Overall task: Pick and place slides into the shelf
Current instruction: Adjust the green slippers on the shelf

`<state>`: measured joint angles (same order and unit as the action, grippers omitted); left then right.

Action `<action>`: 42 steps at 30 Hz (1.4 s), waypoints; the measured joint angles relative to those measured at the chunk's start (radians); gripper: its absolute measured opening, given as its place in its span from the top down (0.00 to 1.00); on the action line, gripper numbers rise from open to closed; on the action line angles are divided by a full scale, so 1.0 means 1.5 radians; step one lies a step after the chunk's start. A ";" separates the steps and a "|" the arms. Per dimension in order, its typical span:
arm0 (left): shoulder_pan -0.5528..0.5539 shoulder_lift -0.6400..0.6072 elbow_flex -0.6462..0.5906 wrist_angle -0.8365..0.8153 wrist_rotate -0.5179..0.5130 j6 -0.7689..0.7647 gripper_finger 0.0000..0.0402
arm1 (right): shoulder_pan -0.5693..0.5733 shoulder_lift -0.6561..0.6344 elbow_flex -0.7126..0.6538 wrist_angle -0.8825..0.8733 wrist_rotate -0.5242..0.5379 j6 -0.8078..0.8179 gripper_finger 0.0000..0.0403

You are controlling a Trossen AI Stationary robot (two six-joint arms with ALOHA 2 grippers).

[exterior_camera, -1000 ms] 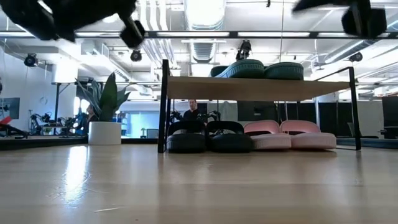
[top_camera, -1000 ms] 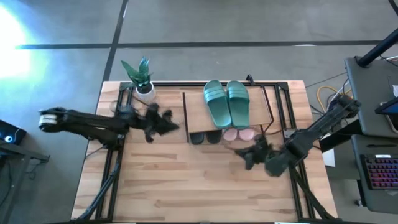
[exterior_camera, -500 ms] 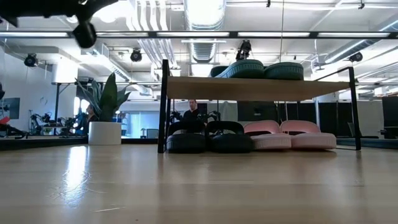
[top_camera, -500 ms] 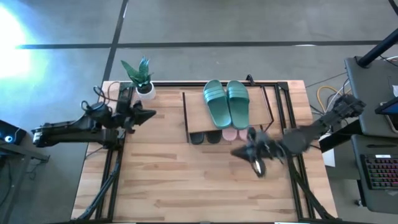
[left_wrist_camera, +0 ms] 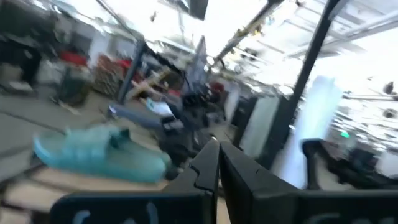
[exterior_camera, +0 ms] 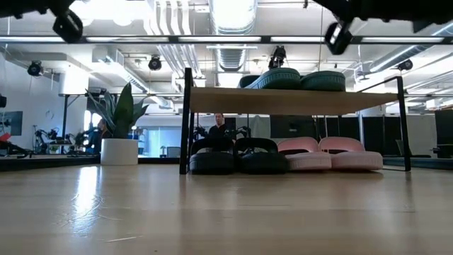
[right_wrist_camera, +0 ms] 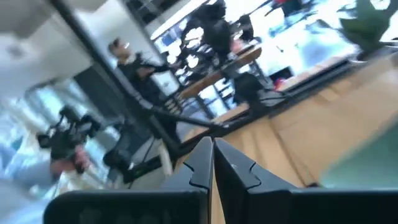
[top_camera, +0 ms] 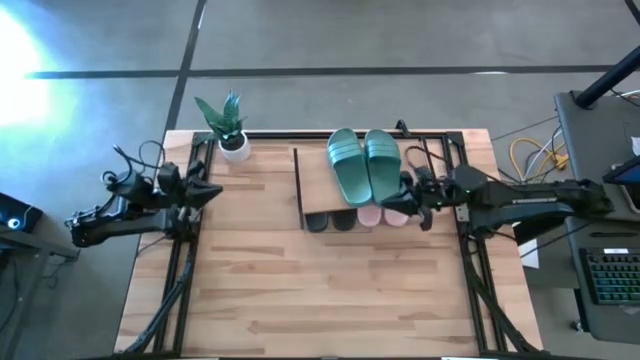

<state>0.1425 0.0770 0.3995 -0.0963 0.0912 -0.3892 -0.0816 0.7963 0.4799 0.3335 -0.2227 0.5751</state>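
Observation:
The shelf [top_camera: 430, 170] stands at the far middle of the table, its wooden top board [exterior_camera: 283, 100] on a black frame. The dark green pair [top_camera: 356, 165] lies on that board. Under it, on the tabletop, stand the black pair [exterior_camera: 237, 157] and the pale pink pair [exterior_camera: 329, 156]. My right gripper [top_camera: 400, 197] is shut and hovers high beside the green pair, over the shelf's right half; its fingers [right_wrist_camera: 210, 158] are closed together. My left gripper [top_camera: 212, 190], also shut [left_wrist_camera: 217, 163], hangs in the air near the table's left edge, pointing toward the shelf.
A potted plant [top_camera: 226, 128] in a white pot stands at the far left corner, close to my left gripper. Black frame bars [top_camera: 180, 262] run along both sides of the table. The near half of the tabletop [top_camera: 320, 290] is bare wood.
My left gripper has drawn back from beside the shelf toward the table's left edge. My right gripper has swung from the near right of the shelf toward the far edge, ending above the shelf's right half. The slides have stayed where they were.

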 joint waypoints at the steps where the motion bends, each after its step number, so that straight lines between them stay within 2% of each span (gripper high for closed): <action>1: 0.000 -0.016 -0.004 -0.019 0.004 -0.011 1.00 | 0.008 -0.020 -0.019 0.000 0.023 0.010 0.98; 6: 0.000 -0.031 -0.047 -0.036 0.002 -0.033 1.00 | 0.099 -0.072 -0.103 0.039 0.168 0.041 0.98; 9: 0.000 -0.006 -0.078 0.000 0.000 -0.032 1.00 | 0.166 -0.073 -0.140 0.115 0.256 0.027 0.98; 13: 0.000 0.002 -0.142 0.059 0.001 -0.014 1.00 | 0.245 -0.074 -0.173 0.133 0.342 0.014 0.98; 17: 0.000 -0.034 -0.192 0.061 0.017 -0.030 1.00 | 0.276 -0.078 -0.213 0.132 0.373 0.073 0.98; 21: 0.000 -0.032 -0.202 0.046 0.043 -0.030 1.00 | 0.274 -0.074 -0.258 0.131 0.380 0.223 0.98; 22: 0.000 -0.030 -0.199 0.043 0.046 -0.030 1.00 | 0.274 -0.070 -0.262 0.137 0.383 0.233 0.98; 23: 0.000 -0.030 -0.198 0.030 0.048 -0.030 1.00 | 0.274 -0.065 -0.265 0.157 0.378 0.198 0.98; 26: 0.000 -0.033 -0.200 -0.005 0.048 -0.032 1.00 | 0.270 -0.061 -0.272 0.285 0.300 0.014 0.98; 29: 0.000 -0.033 -0.186 0.008 0.047 -0.025 1.00 | 0.253 -0.073 -0.310 0.373 0.271 -0.068 0.98; 31: 0.000 -0.033 -0.179 0.005 0.042 -0.012 1.00 | 0.240 -0.083 -0.314 0.345 0.262 -0.078 0.98; 33: 0.000 -0.033 -0.169 -0.001 0.038 -0.001 1.00 | 0.221 -0.097 -0.315 0.333 0.223 -0.080 0.98; 37: 0.001 -0.033 -0.159 0.003 0.038 0.005 1.00 | 0.154 -0.114 -0.314 0.352 0.077 -0.067 0.98; 42: 0.001 -0.031 -0.161 0.001 0.035 0.004 1.00 | 0.050 -0.110 -0.314 0.357 -0.029 -0.020 0.98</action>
<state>0.1436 0.0299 0.1579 -0.0944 0.1440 -0.3834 -0.0068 0.6312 0.0093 0.8684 -0.2659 0.5445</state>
